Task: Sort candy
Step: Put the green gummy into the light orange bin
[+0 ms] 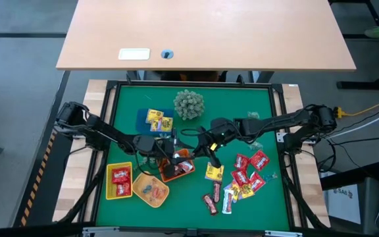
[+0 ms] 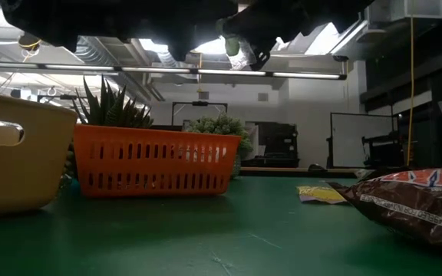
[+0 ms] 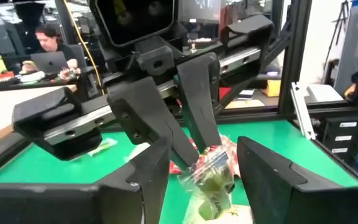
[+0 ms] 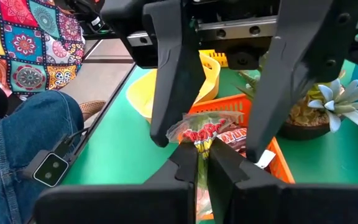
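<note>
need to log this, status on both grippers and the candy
Right gripper shut on a clear-wrapped candy, above the orange tray. Left gripper open, facing it around the candy. Nothing in the way.

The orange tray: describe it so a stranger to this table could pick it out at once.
Start at the green mat and look toward its front edge, left of centre, where three containers cluster. The orange tray is the right-hand one, a slatted basket with red packets inside, right where the two arms meet. Its neighbours are both yellow: a square tray and a round-cornered tray.
</note>
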Tool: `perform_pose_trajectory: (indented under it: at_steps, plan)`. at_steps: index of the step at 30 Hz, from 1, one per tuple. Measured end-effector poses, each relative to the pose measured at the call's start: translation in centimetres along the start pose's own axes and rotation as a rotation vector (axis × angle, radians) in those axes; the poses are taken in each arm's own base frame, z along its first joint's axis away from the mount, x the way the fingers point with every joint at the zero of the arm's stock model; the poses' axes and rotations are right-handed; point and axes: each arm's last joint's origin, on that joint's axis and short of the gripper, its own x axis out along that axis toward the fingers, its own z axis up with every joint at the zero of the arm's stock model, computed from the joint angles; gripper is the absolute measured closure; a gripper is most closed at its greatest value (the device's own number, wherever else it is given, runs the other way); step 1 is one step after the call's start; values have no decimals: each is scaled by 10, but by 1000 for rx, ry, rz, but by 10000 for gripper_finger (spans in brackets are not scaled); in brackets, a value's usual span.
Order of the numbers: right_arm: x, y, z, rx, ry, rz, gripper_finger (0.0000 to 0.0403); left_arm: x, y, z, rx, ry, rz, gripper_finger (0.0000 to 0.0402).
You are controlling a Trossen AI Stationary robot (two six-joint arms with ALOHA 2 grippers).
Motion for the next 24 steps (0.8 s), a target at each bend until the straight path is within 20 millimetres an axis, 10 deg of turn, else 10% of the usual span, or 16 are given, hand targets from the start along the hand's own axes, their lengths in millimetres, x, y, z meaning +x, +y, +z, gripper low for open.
perform_pose_trajectory:
  at_steps: [24]
  plan:
    - [0, -1, -1, 8, 7, -7, 385, 0, 0, -2, -21, 17, 2, 396]
